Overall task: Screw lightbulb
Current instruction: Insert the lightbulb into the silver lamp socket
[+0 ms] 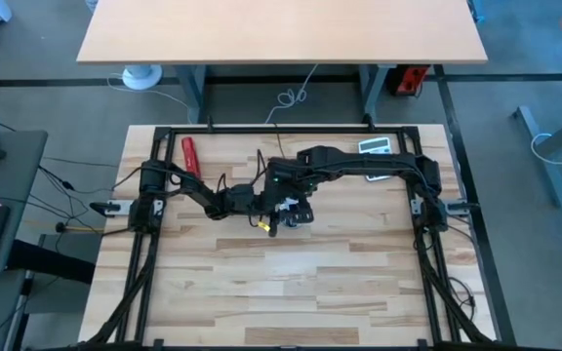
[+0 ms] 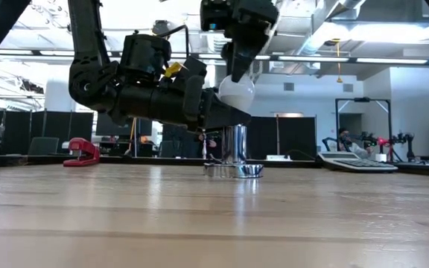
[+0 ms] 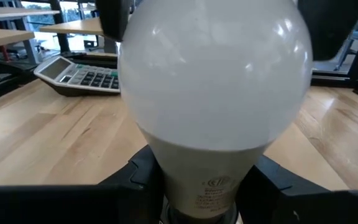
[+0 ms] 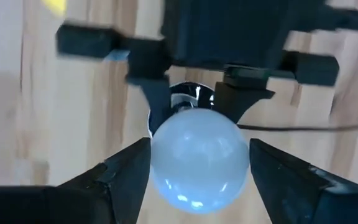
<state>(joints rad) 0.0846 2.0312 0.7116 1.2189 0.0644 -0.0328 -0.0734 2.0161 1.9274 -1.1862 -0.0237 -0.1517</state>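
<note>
Lightbulb (image 3: 213, 93): seen nearest the lens in the left wrist view, glass globe filling the frame, neck seated down in the metal socket (image 2: 234, 152); held upright above the tabletop near its middle.
Left gripper (image 3: 197, 186): pressed in on the bulb's pale neck from both sides, just above the socket; fingers (image 3: 135, 177) in contact with the neck.
Right gripper (image 4: 199, 165): brought down from above, fingers (image 4: 126, 171) lying at either flank of the globe; whether they touch or stand just clear cannot be told, so its state is left undecided.
Handling, judged: bulb taken to be light, rigid and smooth; the globe is thought fragile and slippery under hard pads, so moderate pressure is advised. The widest part of the globe is judged best for turning, the neck for steadying.
Socket: shiny, upright on a flared foot, resting on the table (image 2: 214, 216); judged liable to spin or tip if not restrained.
Stapler, red (image 2: 81, 152): far left edge of the table, well apart from the work.
Calculator (image 2: 356, 162): far right rear of the table, well apart.
Obstructions: none noted between the grippers and the bulb; the two grippers are crowded close together, and a clash of fingers is judged the chief risk.
</note>
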